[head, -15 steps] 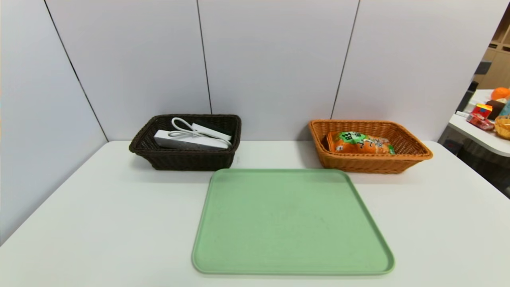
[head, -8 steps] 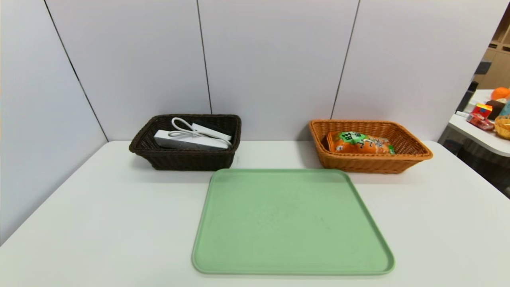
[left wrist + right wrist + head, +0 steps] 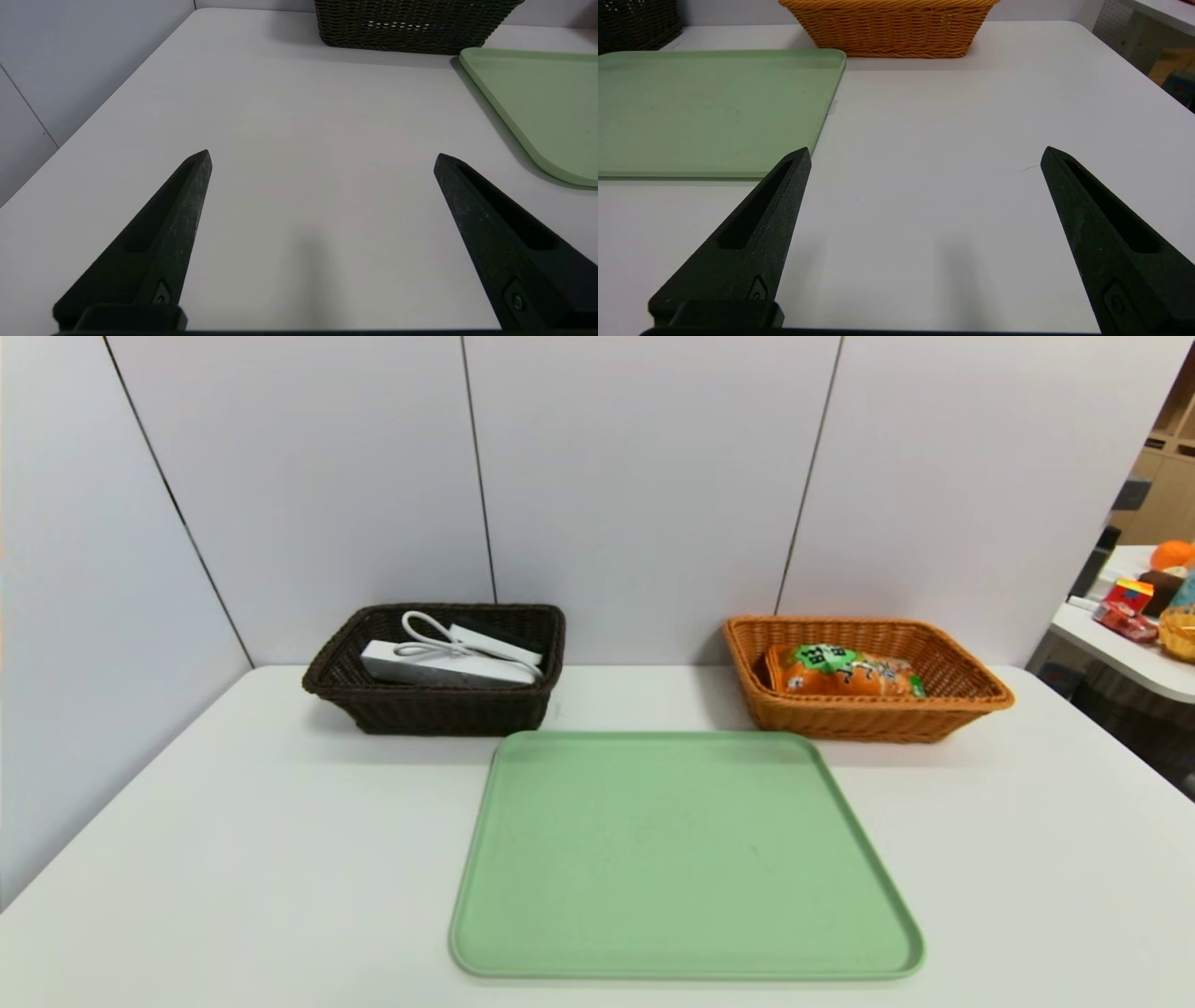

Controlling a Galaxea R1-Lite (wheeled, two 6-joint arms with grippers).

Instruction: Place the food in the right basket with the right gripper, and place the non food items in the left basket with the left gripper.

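Note:
The food, an orange snack bag with a green label (image 3: 845, 672), lies inside the right basket (image 3: 971, 695), orange-tan wicker at the back right. The left basket (image 3: 429, 709), dark brown wicker at the back left, holds the non food items: a white power strip with looped cord (image 3: 439, 658) and another white piece (image 3: 499, 644) behind it. Neither arm shows in the head view. My left gripper (image 3: 322, 158) hangs open over bare table, near side of the left basket (image 3: 411, 32). My right gripper (image 3: 927, 156) hangs open over bare table, with the right basket (image 3: 887, 30) farther off.
A bare green tray (image 3: 681, 859) lies mid-table between and in front of the baskets; its corner (image 3: 537, 102) shows in the left wrist view and its edge (image 3: 714, 107) in the right wrist view. A side table with colourful items (image 3: 1139, 607) stands far right. Grey partition walls close the back and left.

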